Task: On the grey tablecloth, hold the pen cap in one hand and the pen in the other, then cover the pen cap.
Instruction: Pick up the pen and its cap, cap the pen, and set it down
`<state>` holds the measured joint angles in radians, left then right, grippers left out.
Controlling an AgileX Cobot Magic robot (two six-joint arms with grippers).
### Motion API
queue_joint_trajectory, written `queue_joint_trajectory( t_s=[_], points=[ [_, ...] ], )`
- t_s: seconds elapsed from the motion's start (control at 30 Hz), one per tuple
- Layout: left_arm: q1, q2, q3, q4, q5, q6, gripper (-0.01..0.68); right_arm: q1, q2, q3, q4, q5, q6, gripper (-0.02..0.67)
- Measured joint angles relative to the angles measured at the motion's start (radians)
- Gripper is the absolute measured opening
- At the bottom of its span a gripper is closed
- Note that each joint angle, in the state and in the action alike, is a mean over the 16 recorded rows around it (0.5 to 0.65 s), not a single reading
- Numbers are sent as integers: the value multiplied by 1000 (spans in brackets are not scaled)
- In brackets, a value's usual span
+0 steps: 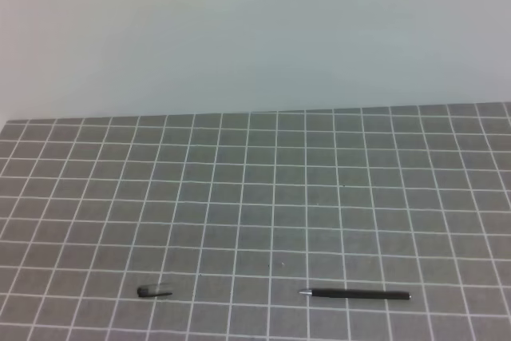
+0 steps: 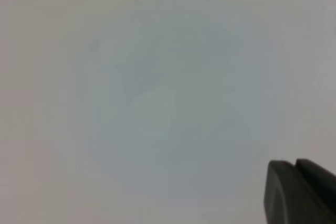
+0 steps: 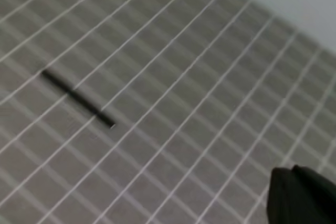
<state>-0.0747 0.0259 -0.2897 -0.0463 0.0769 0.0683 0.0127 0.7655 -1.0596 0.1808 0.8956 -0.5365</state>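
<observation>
left gripper closed, facing blank wall | right gripper closed, empty, above grey tablecloth (white-gridded) | slim black pen lies flat, silvery tip leftward | stubby pen cap well left of it

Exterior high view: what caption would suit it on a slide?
Pen cap and pen lie apart on the grey tablecloth.

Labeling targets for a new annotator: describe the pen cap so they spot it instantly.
Start from the grey tablecloth with its white grid and look along its near edge. Two dark things lie there: the pen cap at lower left, the pen to its right. The cap is the short, stubby one.
</observation>
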Motion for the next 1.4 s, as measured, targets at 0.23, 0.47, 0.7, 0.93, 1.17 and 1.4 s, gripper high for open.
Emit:
queue_joint_trajectory(
  t_s=[0.23,0.47,0.7,0.93,1.17,1.4],
  points=[
    [0,0,20,-2,36,-3,0,39,322,-147,102,232,-227,-3],
    [0,2,23,-2,57,-6,0,158,565,-202,95,271,-370,-3],
    [0,6,24,0,56,-6,0,321,750,-215,58,220,-502,-2],
    [0,8,24,4,44,-6,0,431,914,-215,17,163,-561,61],
    [0,8,24,11,22,-6,0,461,1038,-215,-12,143,-564,244],
    [0,8,24,18,6,-6,1,462,1093,-215,-11,125,-601,402]
  ],
)
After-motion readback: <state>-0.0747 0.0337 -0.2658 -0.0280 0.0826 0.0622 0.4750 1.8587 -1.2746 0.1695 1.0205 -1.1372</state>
